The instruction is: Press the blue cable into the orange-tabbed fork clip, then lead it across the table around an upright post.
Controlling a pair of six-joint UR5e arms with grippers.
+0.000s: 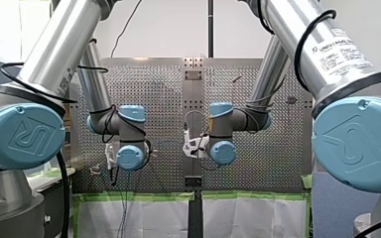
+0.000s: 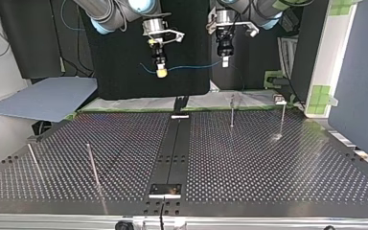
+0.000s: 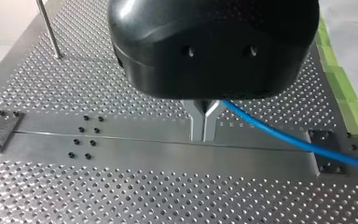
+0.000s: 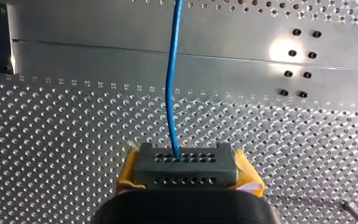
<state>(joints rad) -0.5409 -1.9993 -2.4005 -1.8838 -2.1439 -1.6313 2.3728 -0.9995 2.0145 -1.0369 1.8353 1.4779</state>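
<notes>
A thin blue cable point(image 2: 191, 67) hangs in a slack line between my two grippers, high above the far edge of the perforated table point(image 2: 268, 163). My left gripper point(image 3: 204, 122) has its metal fingers shut on the cable point(image 3: 284, 137), which runs off to one side. My right gripper point(image 4: 182, 161), with yellow pads, is shut on the cable point(image 4: 171, 93), which leads straight ahead from it. In the top view my right gripper point(image 2: 161, 72) is left of my left gripper point(image 2: 225, 60). I see no orange-tabbed clip.
Upright posts stand on the table: two near the far edge point(image 2: 232, 111) point(image 2: 282, 117) and two at the near left point(image 2: 92, 165) point(image 2: 34, 163). A dark rail point(image 2: 175, 143) runs down the table's middle. A blue-grey sheet point(image 2: 43, 98) lies beyond the left corner.
</notes>
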